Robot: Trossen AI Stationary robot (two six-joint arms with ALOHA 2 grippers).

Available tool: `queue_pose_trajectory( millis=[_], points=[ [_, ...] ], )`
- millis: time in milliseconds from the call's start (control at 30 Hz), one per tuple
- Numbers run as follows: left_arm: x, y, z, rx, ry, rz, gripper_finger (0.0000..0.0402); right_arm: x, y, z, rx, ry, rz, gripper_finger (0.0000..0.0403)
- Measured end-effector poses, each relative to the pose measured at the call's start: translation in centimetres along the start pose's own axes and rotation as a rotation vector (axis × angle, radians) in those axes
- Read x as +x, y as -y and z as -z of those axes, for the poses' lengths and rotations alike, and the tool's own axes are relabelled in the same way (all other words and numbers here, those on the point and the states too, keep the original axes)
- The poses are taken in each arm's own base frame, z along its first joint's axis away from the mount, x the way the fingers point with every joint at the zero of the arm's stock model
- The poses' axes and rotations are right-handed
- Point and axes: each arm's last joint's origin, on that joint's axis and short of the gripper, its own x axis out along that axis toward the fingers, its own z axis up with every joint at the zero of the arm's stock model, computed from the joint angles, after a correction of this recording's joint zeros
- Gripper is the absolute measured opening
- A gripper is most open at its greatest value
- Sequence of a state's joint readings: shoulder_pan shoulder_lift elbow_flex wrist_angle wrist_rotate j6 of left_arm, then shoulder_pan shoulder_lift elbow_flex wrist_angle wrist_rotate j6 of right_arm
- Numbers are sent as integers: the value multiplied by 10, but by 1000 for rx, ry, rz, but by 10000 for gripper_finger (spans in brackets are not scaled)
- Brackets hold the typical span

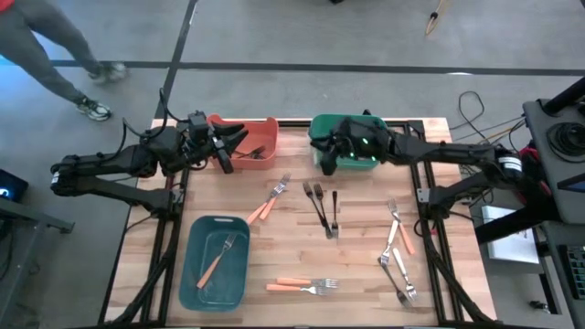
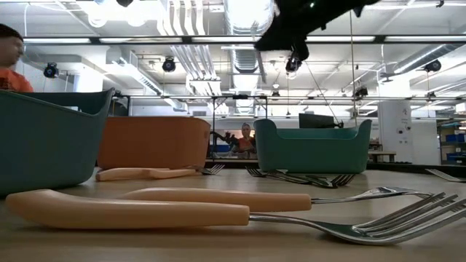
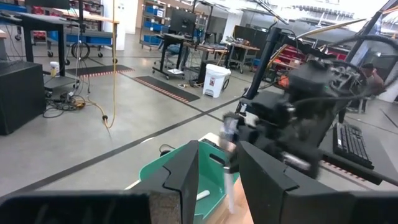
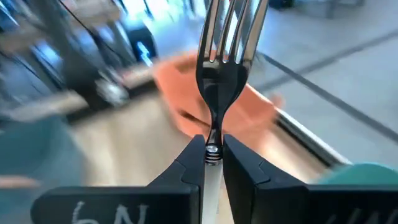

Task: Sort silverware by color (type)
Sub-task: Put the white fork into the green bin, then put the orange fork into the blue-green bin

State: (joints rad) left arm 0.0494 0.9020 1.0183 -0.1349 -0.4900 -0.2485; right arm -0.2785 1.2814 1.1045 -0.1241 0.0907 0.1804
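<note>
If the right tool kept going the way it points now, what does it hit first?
Probably the orange bin: the right tool, shut on a white-handled fork, points toward it across bare table. Depth is unclear, and the left tool hovers there too.

Two bins at the table's back edge, third bin front left, silverware scattered between.

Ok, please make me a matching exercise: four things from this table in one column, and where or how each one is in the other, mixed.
1. orange bin
2. blue tray
3. right gripper
4. black forks

A. lie on the bare table, near the middle
B. shut on a metal fork
C. under the left gripper
D. holds one orange-handled fork

Pairs: 1-C, 2-D, 3-B, 4-A
</note>
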Motion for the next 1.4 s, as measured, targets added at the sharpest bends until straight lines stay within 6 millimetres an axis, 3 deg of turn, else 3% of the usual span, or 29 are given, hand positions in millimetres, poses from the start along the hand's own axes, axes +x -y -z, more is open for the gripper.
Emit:
queue_pose_trajectory(
  millis=[200, 333, 533, 767, 1067, 1400],
  points=[
    [0, 0, 0, 1, -1, 0, 95, 24, 50, 2, -217, -394, 153, 28],
    [0, 0, 0, 2, -3, 0, 95, 36, 93, 15, -238, -614, 217, 28],
    [0, 0, 0, 2, -3, -1, 95, 53, 134, 36, -245, -781, 213, 28],
    [0, 0, 0, -1, -3, -1, 95, 73, 145, 59, -362, -891, 157, 28],
    [0, -1, 2, -15, -20, -6, 95, 77, 146, 61, -339, -879, 169, 29],
    [0, -1, 2, -22, -23, -8, 95, 78, 146, 60, -307, -866, 187, 87]
  ],
)
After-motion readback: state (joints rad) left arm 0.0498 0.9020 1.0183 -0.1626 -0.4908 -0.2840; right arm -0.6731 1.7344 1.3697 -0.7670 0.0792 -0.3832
